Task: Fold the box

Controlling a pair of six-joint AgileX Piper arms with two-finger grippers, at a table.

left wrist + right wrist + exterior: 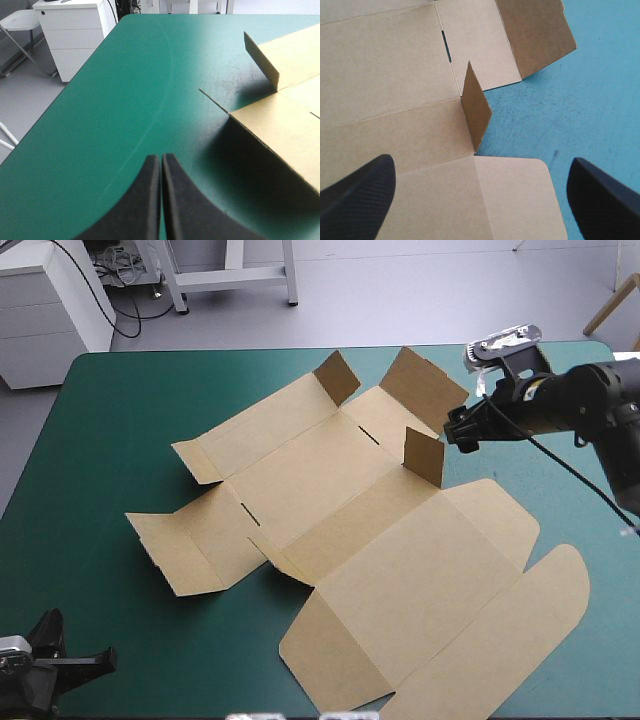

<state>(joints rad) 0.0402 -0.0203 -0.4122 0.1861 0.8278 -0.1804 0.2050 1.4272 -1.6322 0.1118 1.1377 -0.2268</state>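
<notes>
**Brown box lay unfolded on the teal-green table, with neither gripper holding it.**

From above, the box (340, 530) sprawled mostly flat across the middle of the table (110, 420), with a few small flaps tilted up along its far and right sides. The right gripper (455, 430) hung just beside one upright flap (423, 455), and the left gripper (108, 660) sat well apart at the near left corner. The left wrist view showed the left gripper (161, 165) with its black fingers (145, 200) pressed together over bare table (125, 100), the box (285, 125) ahead and off to one side. The right wrist view showed the right gripper (480, 167) with fingers (355, 190) spread wide above the box (385, 75), the upright flap (476, 110) ahead between them, untouched.
</notes>
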